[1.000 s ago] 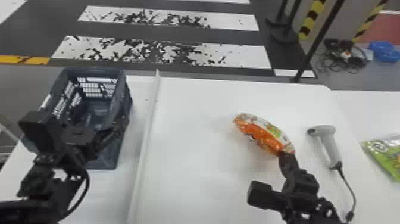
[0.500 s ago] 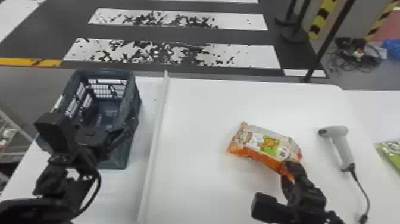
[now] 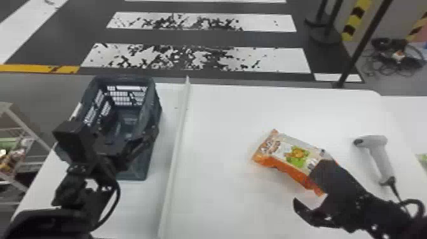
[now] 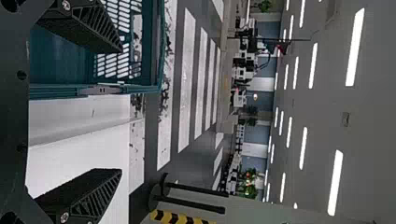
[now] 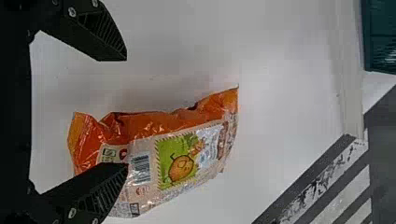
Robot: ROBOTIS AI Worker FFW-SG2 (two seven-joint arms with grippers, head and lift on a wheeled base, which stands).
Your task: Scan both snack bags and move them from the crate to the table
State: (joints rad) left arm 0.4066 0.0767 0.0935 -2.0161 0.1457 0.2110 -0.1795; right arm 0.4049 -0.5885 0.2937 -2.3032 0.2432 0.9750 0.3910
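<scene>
An orange-and-clear plastic snack bag (image 3: 290, 155) lies on the white bench (image 3: 222, 206), on the robot's right side of a long pale divider strip (image 3: 179, 136). The right tool (image 3: 306, 187) stands wide, with nothing clamped in it. One finger overlaps the bag's near end and hides part of it; whether they touch, I cannot tell. The other finger is over bare bench beside it.

In the right wrist view, the bag is plump, glossy and creased, with crimped ends. A green panel with a round cartoon figure shows, and a barcode (image 5: 141, 168) sits close to the overlapping finger's tip.

Across the divider is a dark blue-green plastic crate (image 3: 124, 77) with lattice walls. The left arm covers much of its near side, so its inside is only partly visible. The left tool (image 3: 131, 119) is spread wide at the crate; its ridged, wedge-shaped black fingers are apart and hold nothing in the left wrist view.

Right of the bag, a smooth pale scanner (image 3: 378, 155) lies on the bench, its dark cable partly hidden behind the right arm. A green sliver (image 3: 423, 159) is cut off at the head view's right edge, too little to identify.
</scene>
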